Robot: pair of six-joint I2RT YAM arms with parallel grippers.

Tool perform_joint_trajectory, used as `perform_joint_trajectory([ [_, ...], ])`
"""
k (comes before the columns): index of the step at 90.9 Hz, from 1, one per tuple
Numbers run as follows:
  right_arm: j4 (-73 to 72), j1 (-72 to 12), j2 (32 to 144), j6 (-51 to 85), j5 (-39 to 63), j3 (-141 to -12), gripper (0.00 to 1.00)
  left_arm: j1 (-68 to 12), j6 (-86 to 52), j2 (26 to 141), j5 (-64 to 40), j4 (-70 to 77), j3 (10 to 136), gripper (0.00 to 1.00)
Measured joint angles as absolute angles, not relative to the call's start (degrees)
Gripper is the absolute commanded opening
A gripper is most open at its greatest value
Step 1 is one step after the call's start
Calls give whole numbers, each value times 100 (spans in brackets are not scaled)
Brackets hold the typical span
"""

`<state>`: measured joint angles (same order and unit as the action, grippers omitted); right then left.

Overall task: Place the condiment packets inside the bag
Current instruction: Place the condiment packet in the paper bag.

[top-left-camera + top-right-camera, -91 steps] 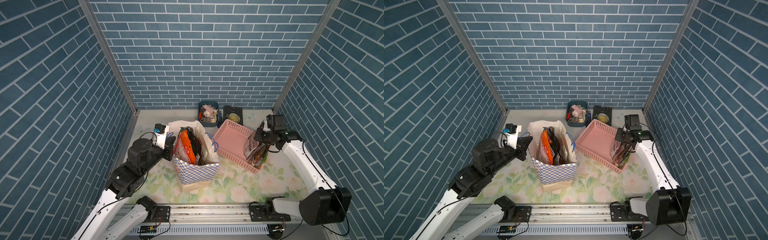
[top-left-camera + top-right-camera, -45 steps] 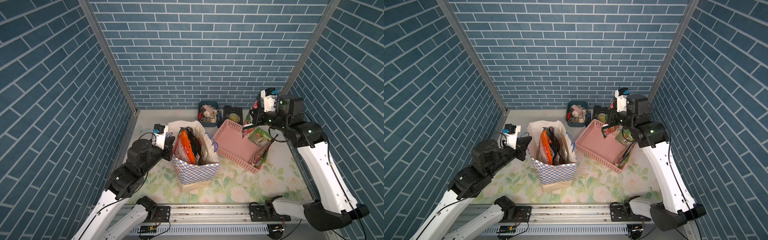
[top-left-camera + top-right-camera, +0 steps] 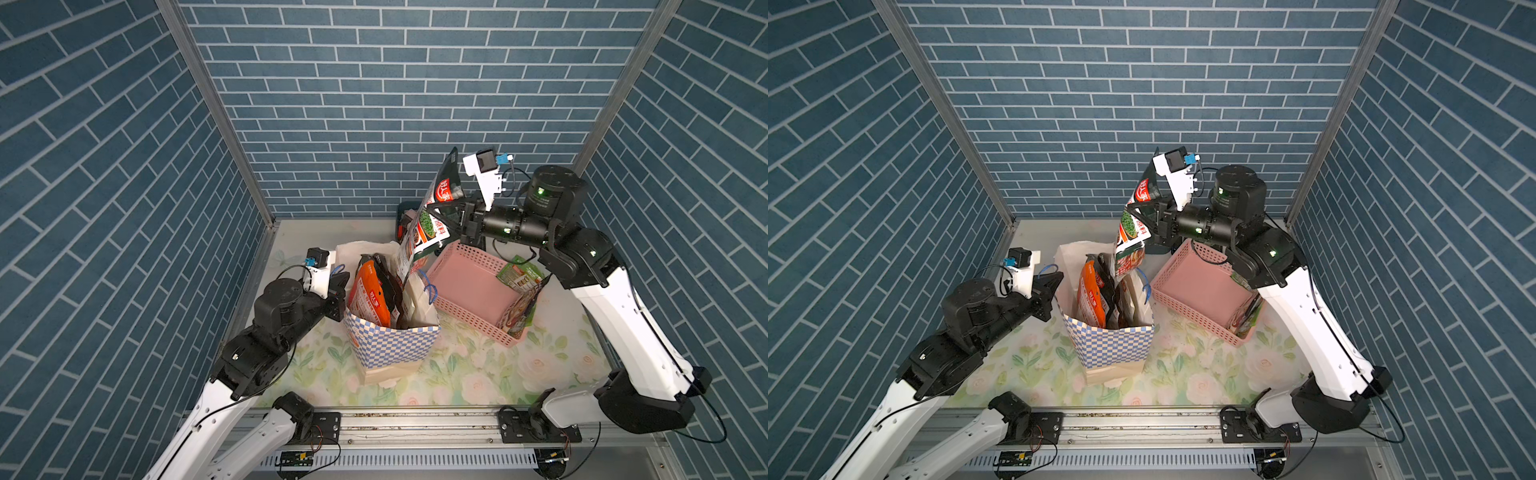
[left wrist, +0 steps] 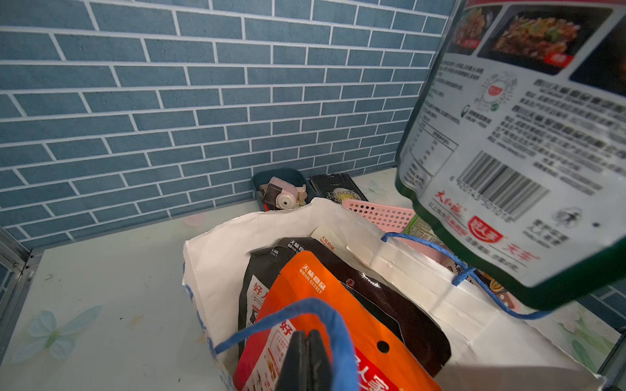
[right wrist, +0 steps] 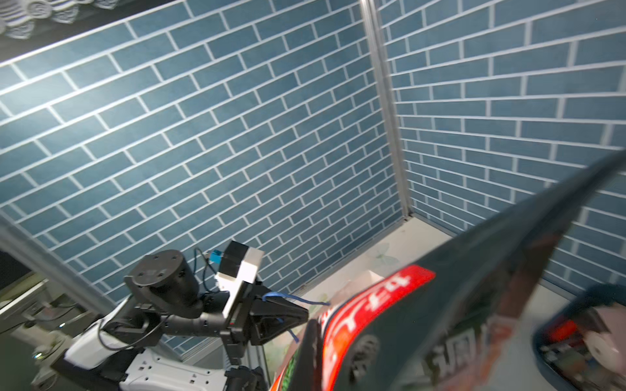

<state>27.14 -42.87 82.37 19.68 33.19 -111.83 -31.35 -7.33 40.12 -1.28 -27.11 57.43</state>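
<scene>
Right gripper (image 3: 451, 210) is clamped hard on the side edge of a dark green packet (image 3: 430, 224), way up in the air, and the packet dangles from the jaws nearly upright. Its lower edge hangs over the mouth of the bag (image 3: 395, 345), at the rim farthest from the left jaws. Can't tell if it's dipped below the rim.

Inside the bag, an orange packet (image 3: 370, 301) and a black packet (image 3: 388, 286) stand crowded toward the left-jaw side. That leaves one free slot, the strip of white lining under the hanging packet. The far cord handle (image 4: 464, 275) flops across that rim.

Below the right jaws, back under the wrist, sits the pink basket (image 3: 469, 291). It's mostly bare, with a light green packet (image 3: 519, 276) and a second pouch (image 3: 521, 318) leaning at its outer wall.

Left gripper (image 4: 306, 359) has its fingers pressed together, level with the bag's near rim, and the near cord handle (image 4: 315, 304) arches over the tips. Can't tell if it's actually pinched.

Right arm is reared up with the forearm level, reaching toward the left arm. Left arm is low and stretched forward.
</scene>
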Motion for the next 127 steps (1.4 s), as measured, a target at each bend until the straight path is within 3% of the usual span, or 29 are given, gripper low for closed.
perform_joint_trajectory([
  [34,1984,-4925,8827,1962,4160,-11183,0,-3135,-733,4023,-130,-2709,5743,0],
  [74,1903,-5043,9730,1634,5087,-11373,0,-3131,-768,4005,-108,-2709,5743,0],
  [97,2882,-5041,10114,856,4960,-12060,0,-3131,-773,3975,-102,-2711,5743,0],
  [127,4429,-5063,10733,-432,3900,-13395,0,-3131,-792,3953,-73,-2709,5743,0],
])
